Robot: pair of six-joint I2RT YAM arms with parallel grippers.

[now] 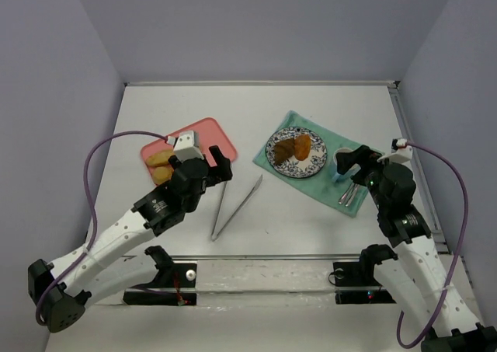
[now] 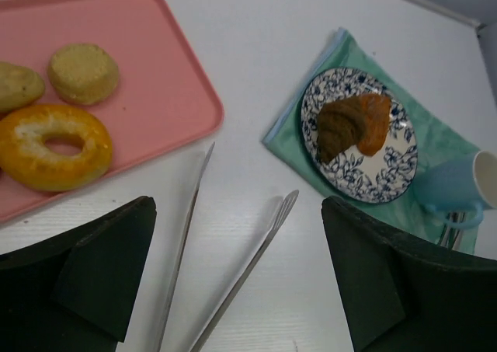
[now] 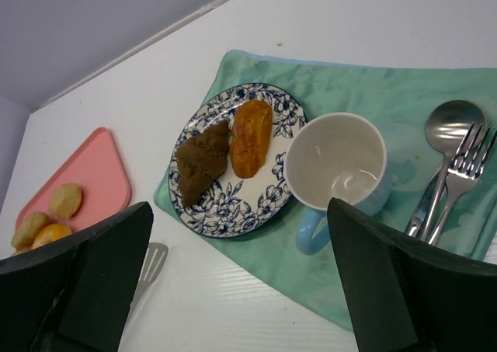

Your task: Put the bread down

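Tabletop scene with two robot arms at the near edge of a white table (image 1: 256, 103). The left gripper (image 2: 237, 235) hovers with its jaws spread wide and has hold of nothing. Directly below it, metal tongs (image 2: 257, 251) lie flat on the table, their two arms splayed in a narrow V, apart from the gripper's fingers.

A pink tray (image 2: 147, 64) sits left of the tongs, its near corner just beside the tip of one tong arm. On the tray rest a golden bagel (image 2: 54, 146), a round pale biscuit (image 2: 84, 72) and part of a roll (image 2: 15, 86) cut off by the frame edge.

To the right, a blue-and-white floral plate (image 2: 388, 177) sits on a teal cloth (image 3: 373, 80). Two pieces of bread lie on the plate side by side and touching: a dark brown piece (image 3: 200, 159) and an orange piece (image 3: 250, 137).

An empty light blue cup (image 3: 338, 162) stands upright on the cloth just beside the plate. A spoon (image 3: 454, 123) and a fork (image 3: 466, 162) lie together on the cloth beside the cup.

The right gripper (image 3: 239, 212) hangs above the cup and plate with its jaws wide apart, gripping nothing.
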